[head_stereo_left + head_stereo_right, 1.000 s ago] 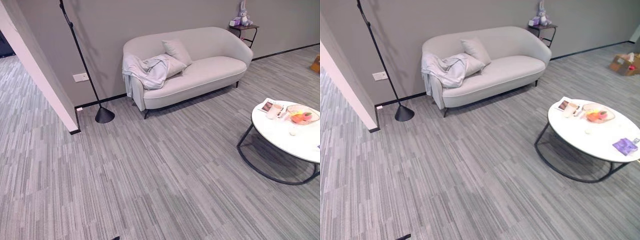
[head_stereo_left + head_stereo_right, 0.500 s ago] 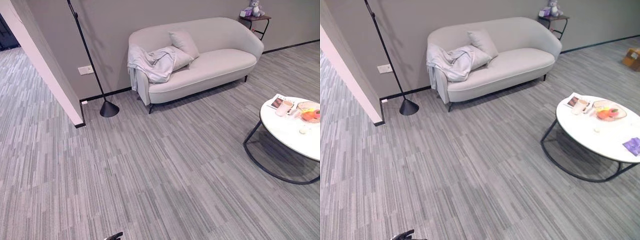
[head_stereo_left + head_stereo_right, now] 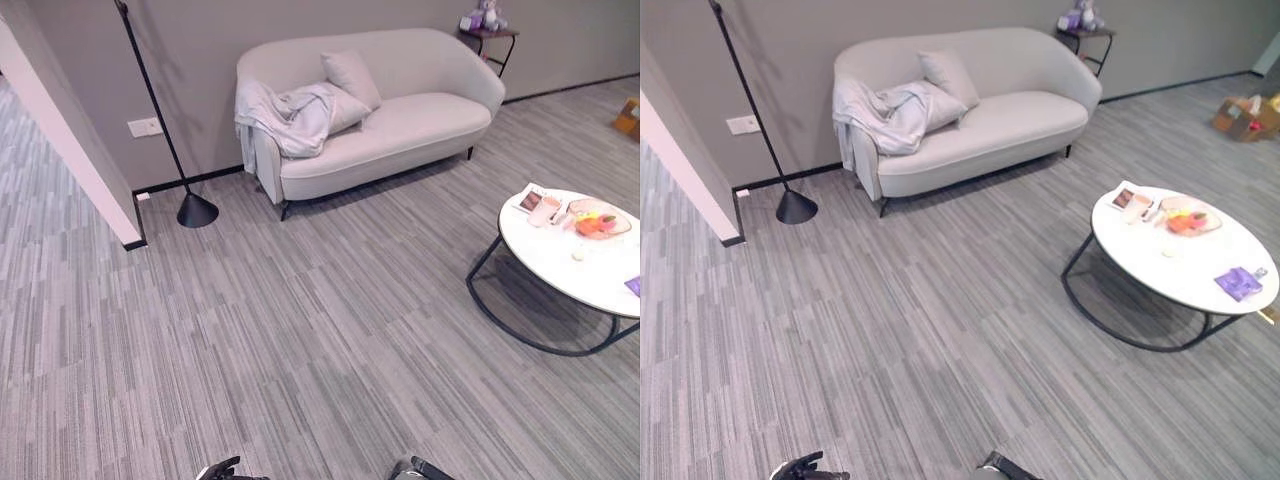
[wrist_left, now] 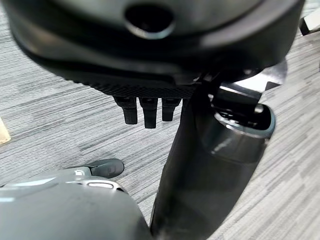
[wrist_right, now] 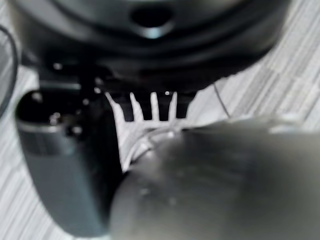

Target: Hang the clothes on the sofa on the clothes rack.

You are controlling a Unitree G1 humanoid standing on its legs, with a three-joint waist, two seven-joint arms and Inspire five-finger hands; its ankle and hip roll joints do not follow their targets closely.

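Both hands low, holding nothing.
Left hand (image 4: 145,107) and right hand (image 5: 150,107) hang slack-fingered; grey clothes (image 3: 290,118) drape the sofa (image 3: 400,130) arm.

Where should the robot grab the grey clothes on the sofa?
Probably the bunched folds on top of the grey clothes, where they heap over the sofa arm against the cushion. Come from the front, the carpet side, since the wall is behind. That raised lump gives fingers something to close round; the hanging edge looks flatter.

Dark, ribbed-fingered left hand (image 4: 145,107) beneath a rounded black housing; dark right hand (image 5: 145,107) likewise, beside a matte cylindrical thumb.
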